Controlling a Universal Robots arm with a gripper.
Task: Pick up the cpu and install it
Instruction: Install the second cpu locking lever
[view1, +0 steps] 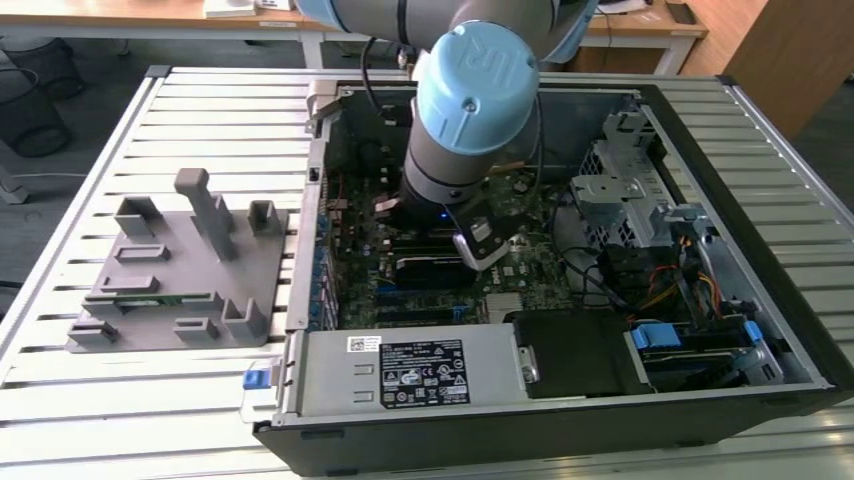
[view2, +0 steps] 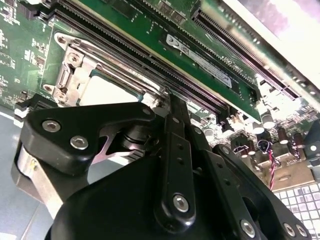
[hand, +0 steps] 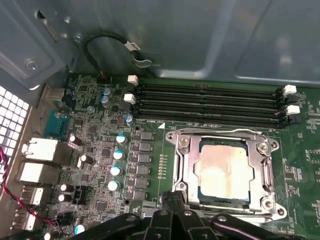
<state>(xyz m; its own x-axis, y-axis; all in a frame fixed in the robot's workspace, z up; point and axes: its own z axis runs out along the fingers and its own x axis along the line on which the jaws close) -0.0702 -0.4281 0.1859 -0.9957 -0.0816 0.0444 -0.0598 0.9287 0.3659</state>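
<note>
The cpu (hand: 223, 172) sits seated in its socket frame (hand: 223, 171) on the motherboard, just off the gripper (hand: 172, 212) toward two o'clock; its fingers are closed, with nothing between them

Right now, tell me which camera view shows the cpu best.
The first wrist view: the cpu lies face up inside the metal socket frame, nearly its whole shiny top visible. In the second wrist view a pale part of it peeks past the gripper. In the exterior view the arm covers that area.
</note>
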